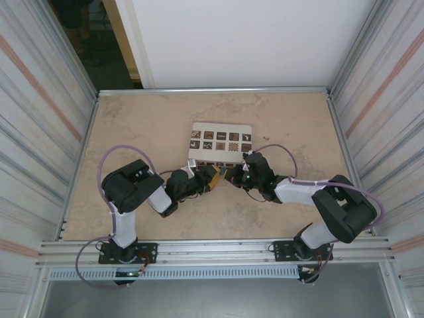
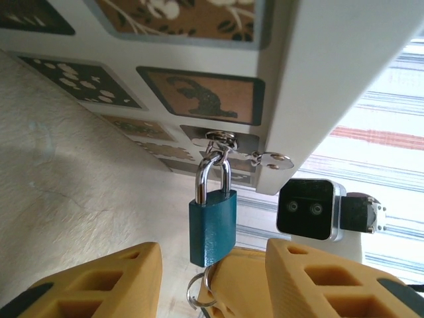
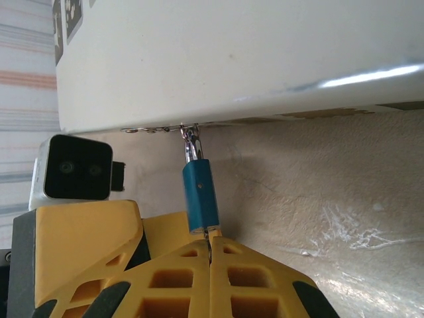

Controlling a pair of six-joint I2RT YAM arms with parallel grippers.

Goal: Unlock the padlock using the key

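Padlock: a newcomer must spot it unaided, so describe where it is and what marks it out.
Find the white box with picture tiles at the middle of the table. On its near side a metal hasp sticks out, and the padlock hangs from it. It is the only teal-blue block with a silver shackle.

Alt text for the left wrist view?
A teal padlock hangs by its shackle from a hasp on a white patterned box, a key ring at its base. The left gripper's yellow fingers sit open either side.
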